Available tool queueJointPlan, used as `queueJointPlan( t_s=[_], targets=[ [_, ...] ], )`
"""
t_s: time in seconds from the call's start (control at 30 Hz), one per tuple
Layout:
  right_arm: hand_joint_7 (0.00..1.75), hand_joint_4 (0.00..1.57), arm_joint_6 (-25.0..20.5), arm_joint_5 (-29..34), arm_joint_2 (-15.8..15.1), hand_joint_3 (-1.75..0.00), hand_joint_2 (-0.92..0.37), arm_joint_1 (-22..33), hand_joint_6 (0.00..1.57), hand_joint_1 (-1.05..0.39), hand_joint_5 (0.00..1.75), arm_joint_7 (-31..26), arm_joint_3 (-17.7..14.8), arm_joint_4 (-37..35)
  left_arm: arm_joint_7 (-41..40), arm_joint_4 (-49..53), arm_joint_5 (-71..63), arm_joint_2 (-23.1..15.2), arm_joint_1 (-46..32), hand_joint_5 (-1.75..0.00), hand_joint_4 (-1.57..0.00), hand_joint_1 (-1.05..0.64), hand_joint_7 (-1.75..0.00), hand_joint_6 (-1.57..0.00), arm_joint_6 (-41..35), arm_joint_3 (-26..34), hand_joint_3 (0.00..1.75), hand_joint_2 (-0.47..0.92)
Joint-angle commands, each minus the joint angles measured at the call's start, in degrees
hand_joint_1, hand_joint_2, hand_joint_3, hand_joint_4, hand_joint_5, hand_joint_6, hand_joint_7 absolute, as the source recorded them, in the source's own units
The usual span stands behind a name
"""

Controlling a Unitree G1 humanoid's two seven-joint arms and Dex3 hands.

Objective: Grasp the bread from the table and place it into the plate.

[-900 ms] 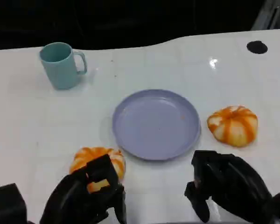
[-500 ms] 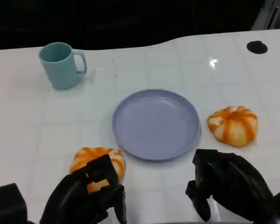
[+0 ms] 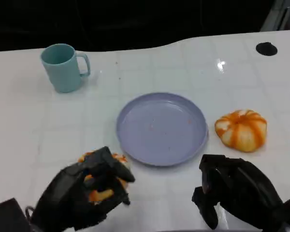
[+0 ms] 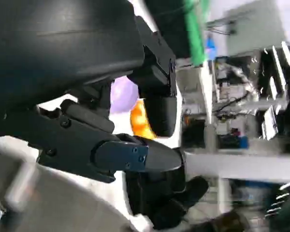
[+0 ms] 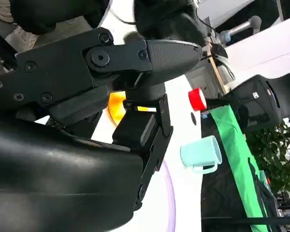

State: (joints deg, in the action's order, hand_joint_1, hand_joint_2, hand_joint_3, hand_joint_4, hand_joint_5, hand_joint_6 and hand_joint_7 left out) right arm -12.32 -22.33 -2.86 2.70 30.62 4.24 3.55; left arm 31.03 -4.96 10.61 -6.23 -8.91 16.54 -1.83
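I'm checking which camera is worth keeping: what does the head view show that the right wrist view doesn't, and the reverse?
Head view alone: the whole purple plate empty, and a second bread on the table to the plate's right. Right wrist view alone: a red-capped object, a green cloth and a black chair beyond the table. Both: the teal mug, the two hands, part of the plate and some orange bread.

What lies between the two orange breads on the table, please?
In the head view, the purple plate lies between the bread under the left hand and the other bread.
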Motion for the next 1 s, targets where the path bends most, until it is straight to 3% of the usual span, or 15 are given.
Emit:
queueJointPlan(
  t_s=[0.03,0.2,0.37,0.5,0.83,1.0],
  targets=[
    [1.56,1.28,-1.0,-1.1,-0.2,-0.33,-0.92,-0.5,1.1,-0.92,1.64,-0.2,-0.5,0.3,-4.4,-3.0,-9.7,-4.5,0.8,-0.95,-0.24,-0.68,-0.36,-0.35,4.4,1.2,0.29,0.92],
    [1.57,1.27,-0.6,-0.7,-0.2,-0.35,-0.92,-0.6,1.1,-0.91,1.64,-0.3,-0.4,0.2,-11.9,-9.9,-26.1,-9.3,1.3,-0.84,-0.16,-0.61,-0.17,-0.36,6.3,3.3,0.16,0.92],
    [1.57,1.28,-0.1,-0.3,0.0,-0.36,-0.92,-0.8,1.1,-0.91,1.64,-0.4,-0.1,0.0,-16.2,-16.2,-42.3,-14.6,2.6,-0.65,-0.28,-0.7,-0.05,-0.42,4.4,5.2,0.16,0.92],
    [1.57,1.28,-0.2,-0.4,-0.2,-0.35,-0.92,-0.9,1.1,-0.93,1.64,-0.2,-0.2,-0.2,-15.2,-19.4,-52.8,-17.2,3.7,-0.59,-0.29,-0.72,-0.02,-0.41,0.3,3.7,0.14,0.92],
    [1.57,1.28,0.1,0.0,-0.3,-0.35,-0.92,-0.5,1.1,-0.92,1.63,-0.3,-0.1,0.1,-9.3,-15.5,-65.6,-18.8,8.2,-0.24,-0.38,-0.73,0.0,-0.32,-8.2,-5.6,0.03,0.92],
    [1.57,1.27,-0.7,-0.7,-0.4,-0.35,-0.92,-0.3,1.1,-0.92,1.63,-0.2,-0.3,0.6,-9.3,-9.1,-66.6,-18.9,11.4,-0.19,-0.42,-0.75,0.0,-0.32,-10.1,-9.3,0.01,0.92]
  ],
)
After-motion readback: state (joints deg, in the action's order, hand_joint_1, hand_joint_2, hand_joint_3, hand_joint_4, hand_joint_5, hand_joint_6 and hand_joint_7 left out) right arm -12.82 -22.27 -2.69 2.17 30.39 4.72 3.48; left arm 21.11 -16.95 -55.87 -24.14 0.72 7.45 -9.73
